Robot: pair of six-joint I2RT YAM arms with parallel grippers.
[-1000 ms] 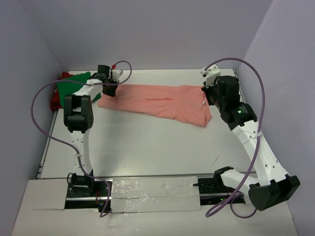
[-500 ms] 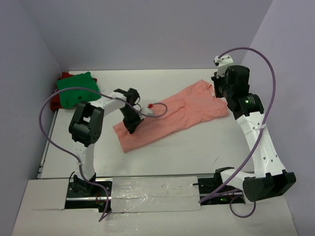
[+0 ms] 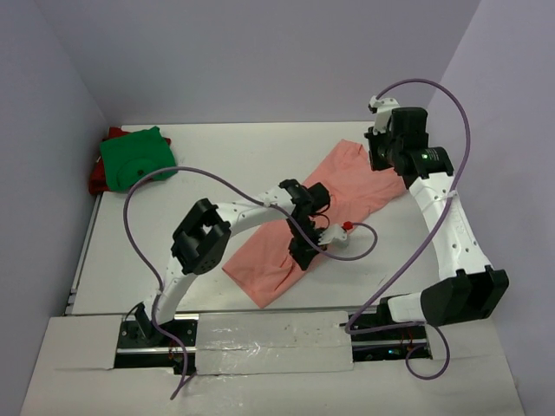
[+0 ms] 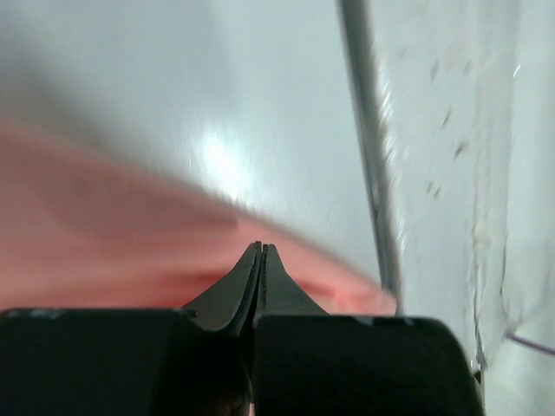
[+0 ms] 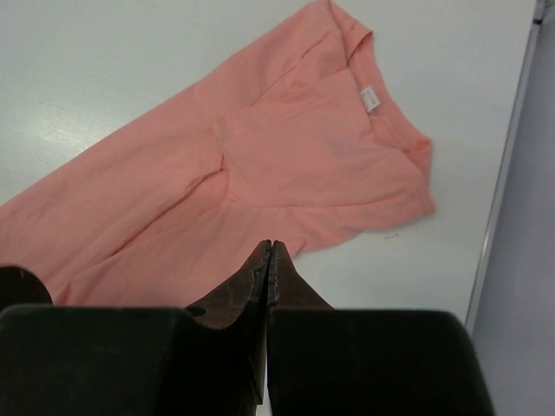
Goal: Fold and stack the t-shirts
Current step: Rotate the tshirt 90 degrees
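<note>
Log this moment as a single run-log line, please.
left gripper: shut on pink t-shirt, near end | right gripper: shut over its far end, grip unclear | green t-shirt: atop red t-shirt, far left

The pink shirt [image 3: 351, 178] is plain salmon with a white label [image 5: 370, 98]. The green shirt [image 3: 134, 156] is bright and plain, and the red shirt [image 3: 94, 179] is plain too. The table [image 3: 217, 156] is white and the walls [image 3: 260, 52] are pale lilac. The 2 arms, left arm [image 3: 243, 212] and right arm [image 3: 447, 234], are white with black joints. The cable [image 3: 422, 81] is purple.
</note>
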